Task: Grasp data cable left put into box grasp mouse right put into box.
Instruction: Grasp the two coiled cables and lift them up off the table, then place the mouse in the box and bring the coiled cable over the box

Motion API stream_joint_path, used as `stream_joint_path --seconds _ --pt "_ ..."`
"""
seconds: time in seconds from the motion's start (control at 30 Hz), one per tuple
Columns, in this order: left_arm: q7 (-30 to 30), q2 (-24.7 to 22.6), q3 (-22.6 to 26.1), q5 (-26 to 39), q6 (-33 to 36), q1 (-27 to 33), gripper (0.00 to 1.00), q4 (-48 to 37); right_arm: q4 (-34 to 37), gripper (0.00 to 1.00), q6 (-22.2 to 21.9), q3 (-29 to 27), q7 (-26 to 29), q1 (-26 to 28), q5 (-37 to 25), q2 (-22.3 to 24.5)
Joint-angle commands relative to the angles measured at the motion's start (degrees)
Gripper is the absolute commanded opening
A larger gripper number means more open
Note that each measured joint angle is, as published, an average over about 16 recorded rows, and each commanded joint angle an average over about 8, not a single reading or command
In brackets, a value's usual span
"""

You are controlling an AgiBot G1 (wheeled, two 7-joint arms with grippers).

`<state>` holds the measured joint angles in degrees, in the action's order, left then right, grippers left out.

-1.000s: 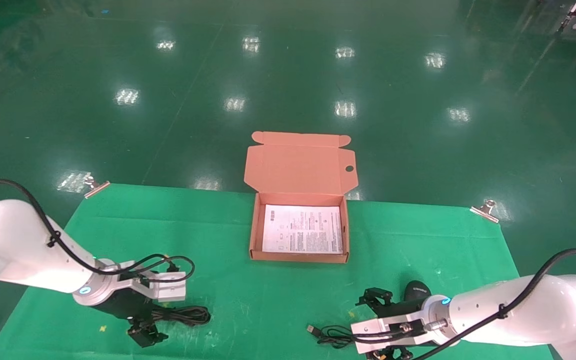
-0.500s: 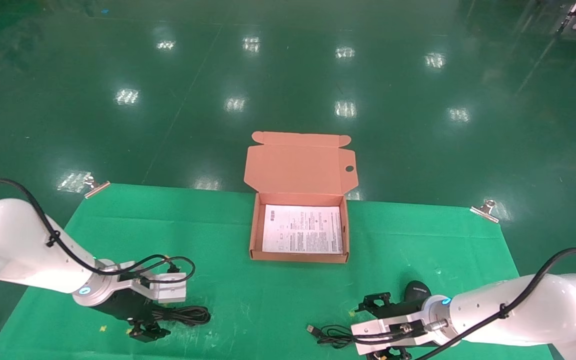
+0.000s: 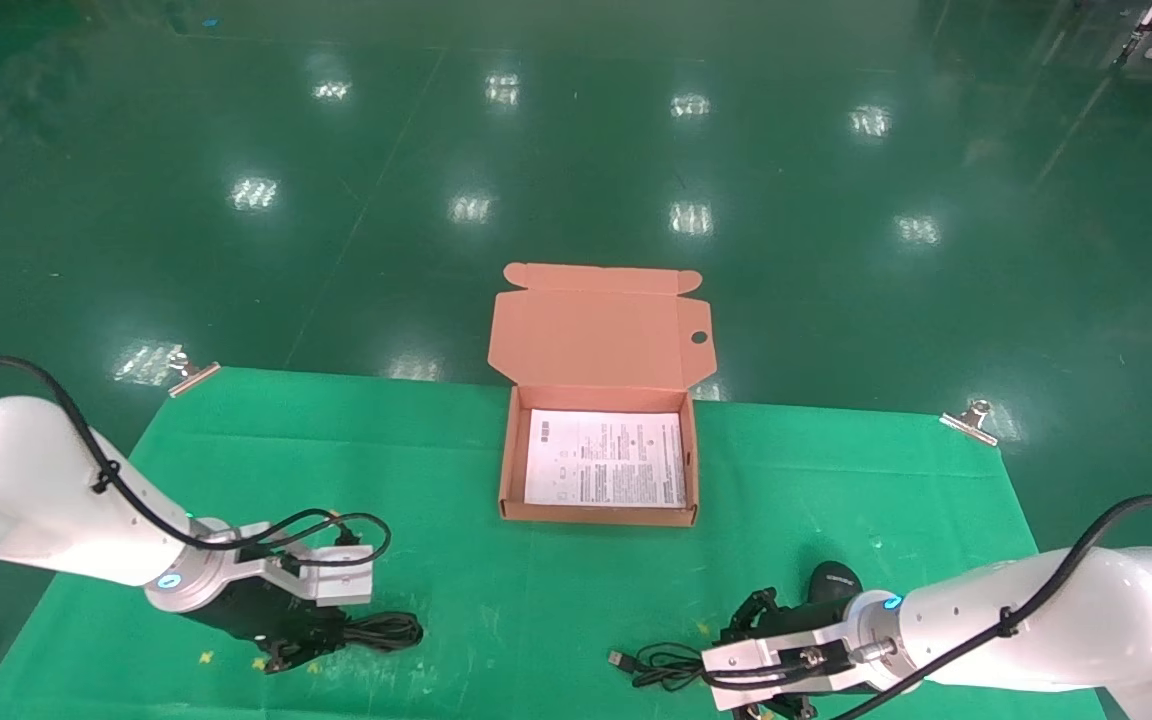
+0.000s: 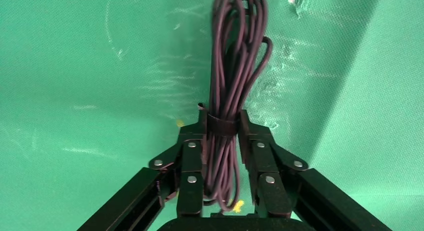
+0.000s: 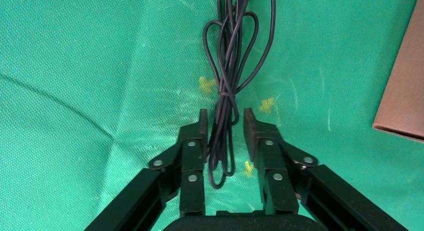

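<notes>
The left hand [image 4: 220, 136] is closed around the data cable [image 4: 235, 66] low on the counter [image 3: 536, 600], bundle running straight out from its fingers. The box [image 3: 508, 470] lies ahead near the middle. The right hand [image 5: 224, 128] straddles the mouse's cord [image 5: 232, 56], slightly open, gripping nothing yet.

Overhead lamps threw bright glare patches across the glossy green floor [image 3: 576, 150]; the bench [image 3: 836, 480] was evenly lit, with soft diagonal shadows in both wrist views.
</notes>
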<state>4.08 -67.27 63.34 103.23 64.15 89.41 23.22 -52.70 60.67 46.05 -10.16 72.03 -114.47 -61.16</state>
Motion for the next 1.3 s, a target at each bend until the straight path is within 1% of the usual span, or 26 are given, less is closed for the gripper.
stream_joint_path --seconds 0.03,0.3,0.47,0.67,0.83,0.93,1.07,1.17,1.3 --pt "0.01 0.01 0.0 0.0 0.03 0.0 0.0 0.03 -0.01 0.0 0.02 0.01 -0.01 0.01 0.01 0.01" --pt "-0.11 0.06 0.01 0.03 0.08 0.13 0.0 0.21 -0.04 0.0 0.05 -0.06 0.04 0.11 0.07 0.14" --pt "-0.86 0.66 0.23 0.61 0.5 1.4 0.0 2.24 -0.78 0.0 0.83 -1.74 1.59 1.56 1.83 2.3" --pt "-0.49 3.08 0.26 1.59 1.69 4.39 0.0 9.61 -2.63 0.0 2.49 -6.85 7.06 6.36 6.9 7.66" --pt "2.36 5.59 0.15 3.69 1.53 7.46 0.0 18.96 -4.23 0.0 1.33 -10.42 10.06 11.53 9.0 9.72" --pt "4.99 6.68 -0.12 5.45 0.36 9.07 0.0 24.64 -4.45 0.0 0.29 -11.77 10.45 14.54 9.86 9.02" --pt "8.37 7.19 -0.8 7.69 -2.23 10.71 0.0 30.36 -2.77 0.0 -1.07 -12.8 9.62 18.46 10.99 6.07" --pt "10.07 6.83 -1.41 9.08 -4.42 11.76 0.0 32.74 -0.02 0.0 -2.31 -13.18 8.05 21.36 11.67 2.92" --pt "11.55 5.73 -2.22 10.46 -7.06 13.17 0.0 33.63 5.38 0.0 -4.24 -13.62 5.03 25.26 12.6 -1.61"
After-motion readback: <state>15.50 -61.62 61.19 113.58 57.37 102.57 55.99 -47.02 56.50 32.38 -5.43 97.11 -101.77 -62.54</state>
